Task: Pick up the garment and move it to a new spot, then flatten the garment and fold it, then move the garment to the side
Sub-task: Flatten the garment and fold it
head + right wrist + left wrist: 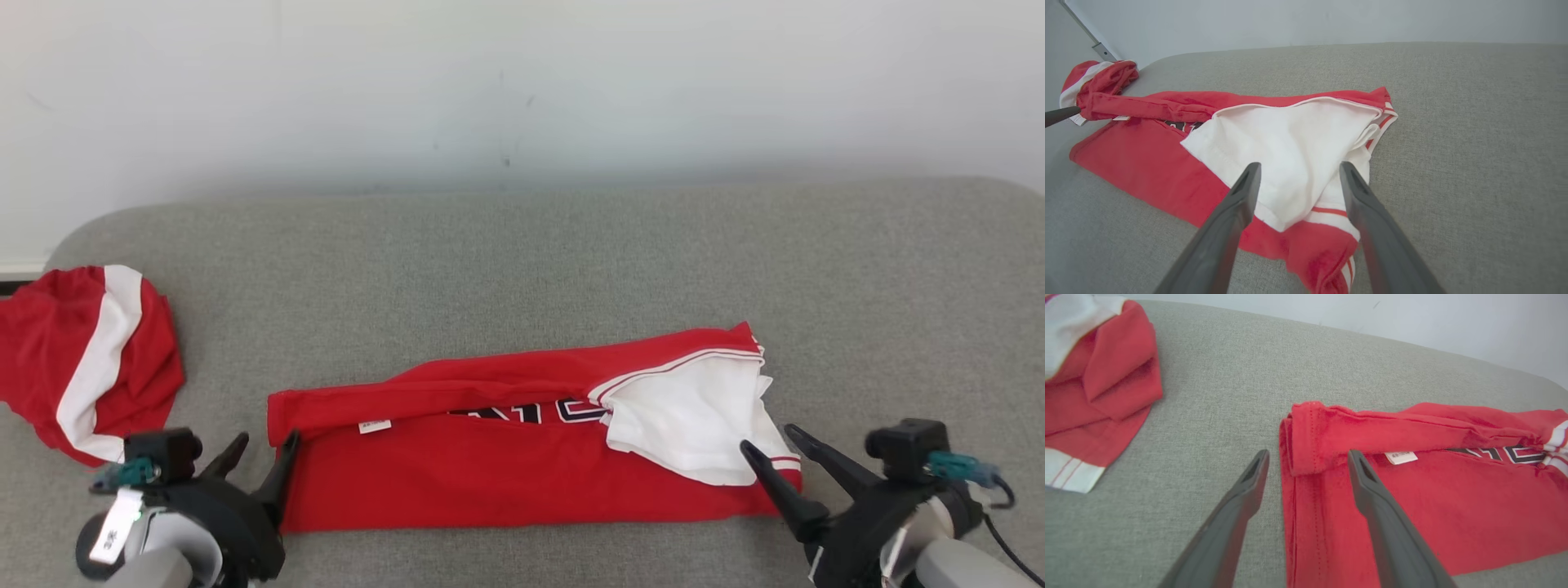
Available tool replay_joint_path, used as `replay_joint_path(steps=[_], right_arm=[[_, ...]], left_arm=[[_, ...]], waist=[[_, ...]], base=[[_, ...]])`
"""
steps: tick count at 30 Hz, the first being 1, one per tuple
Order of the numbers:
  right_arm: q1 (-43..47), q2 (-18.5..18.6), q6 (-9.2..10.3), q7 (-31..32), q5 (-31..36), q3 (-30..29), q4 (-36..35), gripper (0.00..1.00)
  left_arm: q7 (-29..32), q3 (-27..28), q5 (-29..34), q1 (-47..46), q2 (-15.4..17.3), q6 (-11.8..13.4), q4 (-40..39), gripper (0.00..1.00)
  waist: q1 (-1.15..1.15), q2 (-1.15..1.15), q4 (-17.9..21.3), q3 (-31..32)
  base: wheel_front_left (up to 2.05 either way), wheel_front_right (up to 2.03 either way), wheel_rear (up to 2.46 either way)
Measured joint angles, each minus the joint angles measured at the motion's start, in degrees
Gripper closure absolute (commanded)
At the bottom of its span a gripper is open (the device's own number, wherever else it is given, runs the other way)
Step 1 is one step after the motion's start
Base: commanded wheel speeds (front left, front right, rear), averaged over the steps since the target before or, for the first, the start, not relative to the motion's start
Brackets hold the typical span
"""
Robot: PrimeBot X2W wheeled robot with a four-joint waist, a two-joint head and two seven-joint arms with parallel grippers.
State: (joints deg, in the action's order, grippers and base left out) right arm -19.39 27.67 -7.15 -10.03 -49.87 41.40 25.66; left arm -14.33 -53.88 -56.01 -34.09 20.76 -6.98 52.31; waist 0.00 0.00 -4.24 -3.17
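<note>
The garment [506, 474] is a red shirt with dark lettering and a white sleeve [694, 416], lying folded lengthwise across the grey cushion [522, 269]. My left gripper [265, 445] is open at the shirt's left end. In the left wrist view the doubled red hem [1306, 437] lies between the wide-apart fingers of the left gripper [1308, 455], which do not pinch it. My right gripper [769, 438] is open at the shirt's right end. In the right wrist view the right gripper [1299, 166] straddles the white sleeve [1290, 134] with its fingers well apart.
A second red and white garment [82, 359] lies bunched at the cushion's left end, also seen in the left wrist view [1106, 375]. A pale wall [522, 82] stands behind the cushion. Bare grey cushion stretches behind the shirt and to its right [1474, 143].
</note>
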Motion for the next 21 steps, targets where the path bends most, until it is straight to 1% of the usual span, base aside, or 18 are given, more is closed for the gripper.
replay_joint_path(steps=[5,8,10,14,17,21], right_arm=[[2.7,1.8,0.0,-1.1,-3.5,-2.4,-2.7,0.0],[3.0,2.1,0.0,-1.5,-3.6,-3.8,-2.8,0.0],[4.0,2.5,0.2,-1.7,-3.6,-4.3,-2.9,0.0],[6.0,2.9,1.88,-2.4,-3.5,-5.2,-3.8,0.0],[6.5,2.9,3.53,-2.9,-3.5,-6.0,-4.5,0.0],[8.5,2.8,5.43,-3.4,-3.4,-6.9,-5.8,0.0]], left_arm=[[0.0,1.6,0.0,3.5,1.1,1.3,-1.9,0.0],[0.0,2.4,0.1,5.4,2.0,2.1,-3.4,0.0],[0.0,3.2,0.2,6.8,2.0,3.0,-4.7,0.0],[0.0,4.3,1.0,8.8,2.1,4.7,-7.8,0.0],[0.0,5.1,1.8,11.0,2.1,6.4,-10.2,0.0],[0.0,7.3,2.1,14.9,3.2,9.1,-13.8,0.0]], waist=[[0.0,0.0,-0.2,2.0],[0.0,0.0,-0.2,3.1],[0.0,0.0,-0.1,3.9],[-0.01,0.0,-0.1,5.0],[0.0,0.0,-0.3,5.7],[0.0,0.0,-0.4,6.5]], base=[[0.0,0.0,0.0],[0.0,0.0,0.0],[0.0,0.0,0.0],[0.0,0.0,0.0],[0.0,0.0,0.0],[0.0,0.0,0.0]])
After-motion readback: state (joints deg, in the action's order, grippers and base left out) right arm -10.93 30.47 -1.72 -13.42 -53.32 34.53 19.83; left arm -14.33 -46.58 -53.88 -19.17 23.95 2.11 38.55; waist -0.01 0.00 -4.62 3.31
